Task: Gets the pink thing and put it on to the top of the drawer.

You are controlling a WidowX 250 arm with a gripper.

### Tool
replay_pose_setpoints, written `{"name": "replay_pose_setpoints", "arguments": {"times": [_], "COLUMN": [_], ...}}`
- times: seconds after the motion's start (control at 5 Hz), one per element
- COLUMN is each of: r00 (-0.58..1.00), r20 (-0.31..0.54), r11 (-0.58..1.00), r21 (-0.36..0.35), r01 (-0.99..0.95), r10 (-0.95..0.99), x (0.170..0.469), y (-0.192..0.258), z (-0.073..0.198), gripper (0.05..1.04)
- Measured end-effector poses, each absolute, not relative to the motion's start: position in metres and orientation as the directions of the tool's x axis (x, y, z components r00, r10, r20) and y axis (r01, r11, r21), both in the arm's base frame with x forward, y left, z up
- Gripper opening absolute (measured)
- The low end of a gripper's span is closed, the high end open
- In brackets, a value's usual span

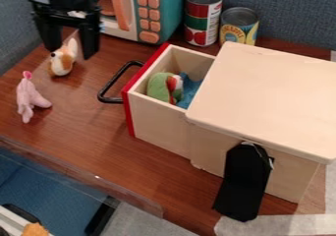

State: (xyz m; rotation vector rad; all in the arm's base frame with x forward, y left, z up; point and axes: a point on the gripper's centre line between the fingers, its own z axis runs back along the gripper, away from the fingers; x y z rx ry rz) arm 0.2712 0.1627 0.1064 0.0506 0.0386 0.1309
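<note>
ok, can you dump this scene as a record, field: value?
target: pink toy, on the table, left of the drawer handle
target_on_top: no
gripper: upper left, jaws apart, by the orange-and-white toy
drawer: pulled out, red front
drawer_contents: green toy, something blue
goal_surface: flat wooden top
behind: toy microwave, taller can, shorter can

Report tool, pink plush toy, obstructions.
Black two-finger tool open. Pink plush toy on brown tabletop, ungrasped. Orange-white plush toy near tool, possible snag.
</note>
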Motion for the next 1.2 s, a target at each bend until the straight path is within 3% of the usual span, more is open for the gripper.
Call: {"name": "replay_pose_setpoints", "arguments": {"times": [0.2, 0.4, 1.0, 1.2], "r00": [0.979, 0.972, 0.931, 0.934], "r20": [-0.008, 0.028, 0.008, 0.001], "r11": [0.977, 0.969, 0.931, 0.934], "r21": [0.07, 0.078, 0.013, 0.01], "r01": [-0.201, -0.235, -0.365, -0.358], "r10": [0.202, 0.234, 0.365, 0.358], "x": [0.249, 0.243, 0.234, 0.237], "y": [0.215, 0.231, 0.236, 0.23], "z": [0.083, 0.071, 0.016, 0.015], "gripper": [1.001, 1.001, 0.967, 0.688]}}
